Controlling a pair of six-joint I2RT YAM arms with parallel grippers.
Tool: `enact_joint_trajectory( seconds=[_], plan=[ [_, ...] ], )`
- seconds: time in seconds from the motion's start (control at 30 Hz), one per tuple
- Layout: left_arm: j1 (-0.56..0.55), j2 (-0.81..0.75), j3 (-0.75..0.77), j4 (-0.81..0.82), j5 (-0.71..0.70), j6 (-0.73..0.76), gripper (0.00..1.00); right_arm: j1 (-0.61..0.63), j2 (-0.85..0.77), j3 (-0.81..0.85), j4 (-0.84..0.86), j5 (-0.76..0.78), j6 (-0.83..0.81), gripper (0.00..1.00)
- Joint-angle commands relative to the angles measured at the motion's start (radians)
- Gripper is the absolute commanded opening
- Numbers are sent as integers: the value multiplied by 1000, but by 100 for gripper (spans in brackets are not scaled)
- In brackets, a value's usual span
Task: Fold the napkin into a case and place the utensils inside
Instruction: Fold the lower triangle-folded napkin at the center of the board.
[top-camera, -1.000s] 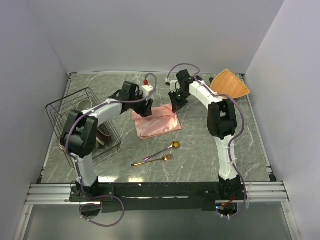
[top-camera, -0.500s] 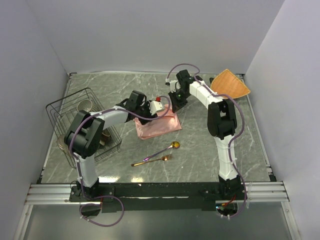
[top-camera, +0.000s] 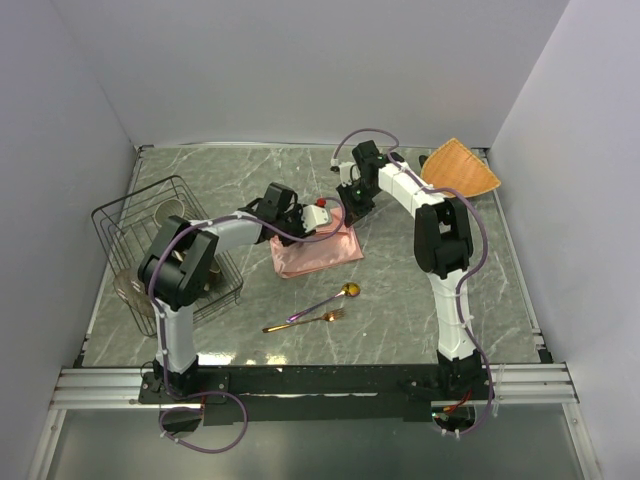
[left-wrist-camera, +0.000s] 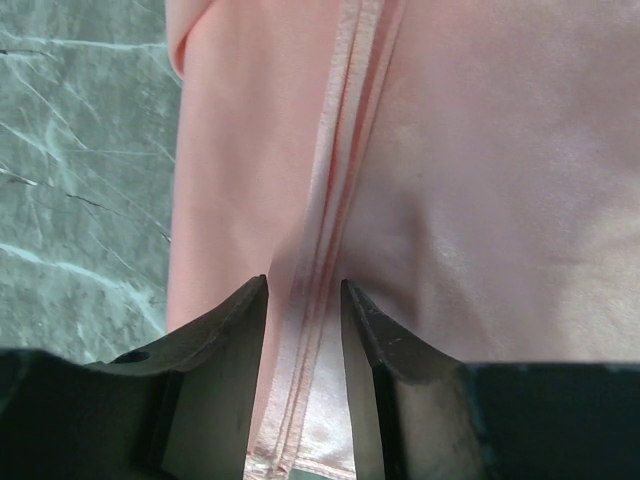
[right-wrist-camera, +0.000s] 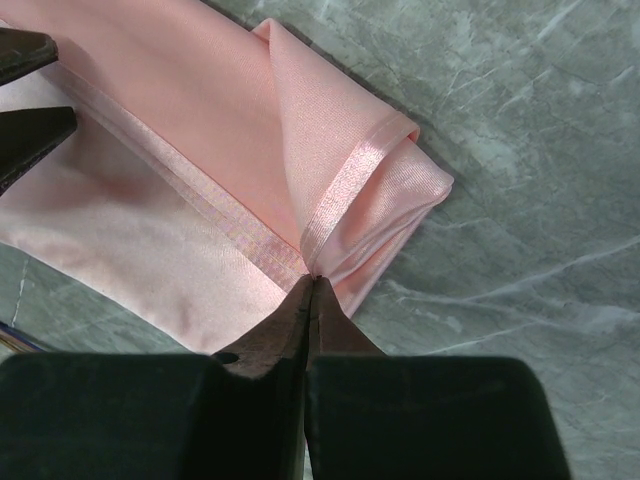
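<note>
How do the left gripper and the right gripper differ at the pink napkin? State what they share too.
The left gripper has its jaws apart; the right gripper has them pressed shut. The left gripper straddles a hem on the flat face of the napkin without clamping it; the right gripper pinches the hem by a folded corner. Shared: both are down at the napkin.

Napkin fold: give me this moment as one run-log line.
napkin: partly folded | left gripper: open, straddling hem | right gripper: shut on napkin corner | spoon, fork: lying apart from napkin, untouched
</note>
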Motion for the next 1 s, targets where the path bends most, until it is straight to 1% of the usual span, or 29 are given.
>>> enact_joint_trajectory(
  seconds=[0.0,0.13,0.27,0.33,0.4,0.5,0.53,0.67,0.77,0.83,0.87,0.93,0.97],
  plan=[
    [-6,10,49,43,-7,41,41,-2,-3,19,11,-11,-3,0],
    [-6,25,60,30,-11,59,39,-2,-2,23,11,-11,-3,0],
    [-6,38,69,21,-4,78,31,-2,0,31,11,-14,0,0],
    [-7,42,75,1,13,90,31,-5,5,37,9,-14,0,0],
    [-6,42,80,-11,22,96,37,-4,6,45,5,-14,0,0],
    [-7,48,84,-29,24,96,41,-4,11,51,2,-14,0,0],
    [-6,50,83,-29,22,98,41,-2,9,51,2,-14,0,0],
    [-6,55,83,-42,28,108,35,-4,11,52,3,-14,2,0],
    [-7,50,86,-63,48,125,35,-5,12,58,2,-14,3,0],
    [-6,52,89,-75,55,128,29,-4,15,62,2,-16,5,0],
    [-6,53,94,-78,56,127,22,-4,14,63,2,-16,5,0],
    [-6,53,97,-83,62,119,15,-2,12,62,5,-16,3,0],
    [-6,55,103,-83,64,115,10,-5,12,63,5,-16,3,0]
  ],
)
